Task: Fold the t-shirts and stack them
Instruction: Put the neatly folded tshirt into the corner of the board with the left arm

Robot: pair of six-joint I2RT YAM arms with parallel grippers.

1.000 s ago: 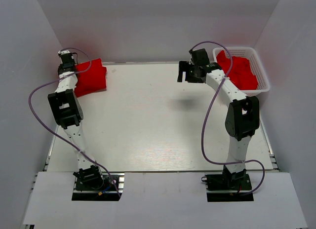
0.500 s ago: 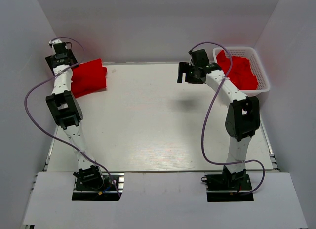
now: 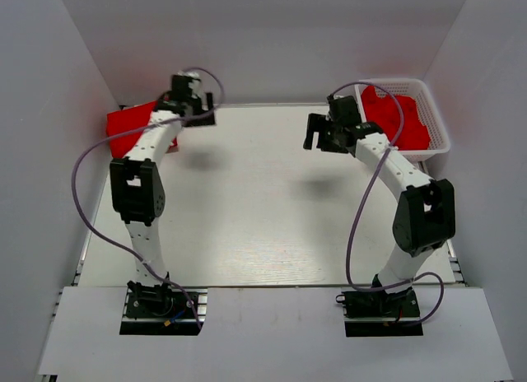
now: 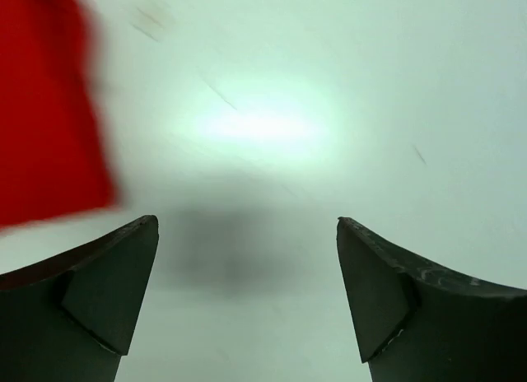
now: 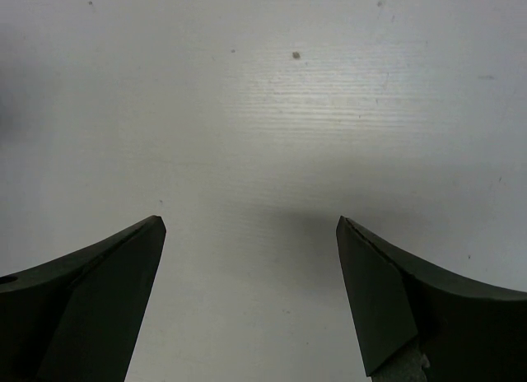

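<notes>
**Left hand lets go of a folded shirt and swings away**

Seen from above, the left hand (image 3: 200, 114) is spread wide and holds nothing. It hangs over the far left part of the white surface (image 3: 263, 209). A second ago it was nearly pressed together at the far left corner, at the edge of the folded red t-shirt (image 3: 125, 120). Since then it has opened and swung to the right, clear of the cloth. Its own wrist view is blurred and shows the shirt only at the left edge.

The folded shirt lies at the far left corner, so it appears placed. The right hand (image 3: 316, 133) is also spread and empty over bare surface, just left of the white basket (image 3: 436, 118) at the far right. More red t-shirts (image 3: 403, 118) lie heaped in it. Fetching the next one looks like the step ahead.
</notes>
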